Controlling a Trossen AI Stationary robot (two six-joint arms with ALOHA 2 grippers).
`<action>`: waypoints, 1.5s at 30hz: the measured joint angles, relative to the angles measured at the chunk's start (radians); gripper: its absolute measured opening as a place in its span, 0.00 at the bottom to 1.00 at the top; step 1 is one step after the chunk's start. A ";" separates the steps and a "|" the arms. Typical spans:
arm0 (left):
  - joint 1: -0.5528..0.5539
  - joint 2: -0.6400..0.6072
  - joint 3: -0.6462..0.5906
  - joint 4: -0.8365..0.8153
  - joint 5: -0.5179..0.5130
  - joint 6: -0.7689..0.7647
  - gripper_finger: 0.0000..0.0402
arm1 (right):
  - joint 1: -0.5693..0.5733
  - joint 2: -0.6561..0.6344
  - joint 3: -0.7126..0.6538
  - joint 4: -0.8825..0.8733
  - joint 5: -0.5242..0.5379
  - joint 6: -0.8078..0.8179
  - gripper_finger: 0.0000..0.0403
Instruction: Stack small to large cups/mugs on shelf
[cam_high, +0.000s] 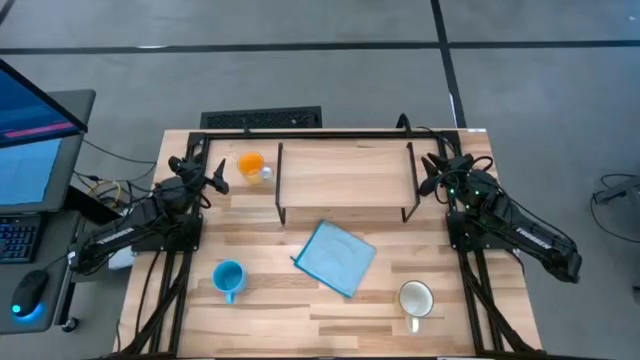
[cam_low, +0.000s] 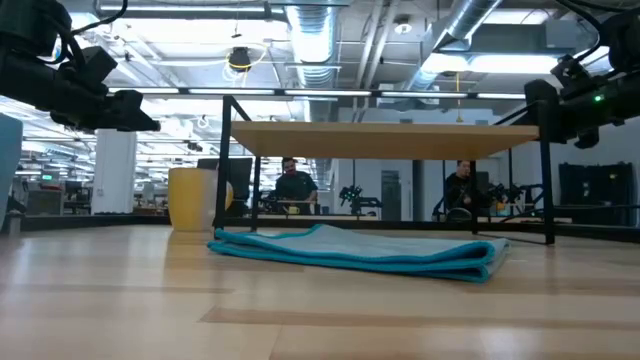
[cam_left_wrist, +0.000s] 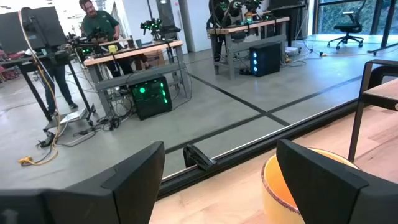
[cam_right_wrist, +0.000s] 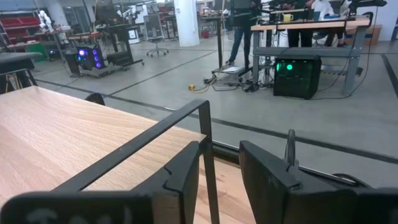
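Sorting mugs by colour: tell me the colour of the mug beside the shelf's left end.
Orange mug, pale handle; clearest in the high view.

Overhead looking down, table-level view across (both show shelf (cam_high: 345, 170))

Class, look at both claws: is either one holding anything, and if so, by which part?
Nothing is held. The left claw stands open beside the orange mug, not touching it. The right claw is empty at the shelf's right end.
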 joint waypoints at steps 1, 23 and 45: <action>0.000 0.000 0.000 0.000 0.000 0.000 0.75 | 0.000 0.000 0.000 0.000 0.000 0.000 0.34; 0.000 0.000 0.000 0.000 0.000 0.000 0.75 | 0.000 0.000 0.000 0.000 0.000 0.000 0.34; 0.001 0.000 -0.002 0.018 -0.013 0.073 0.75 | 0.000 0.000 0.000 0.000 0.000 0.000 0.34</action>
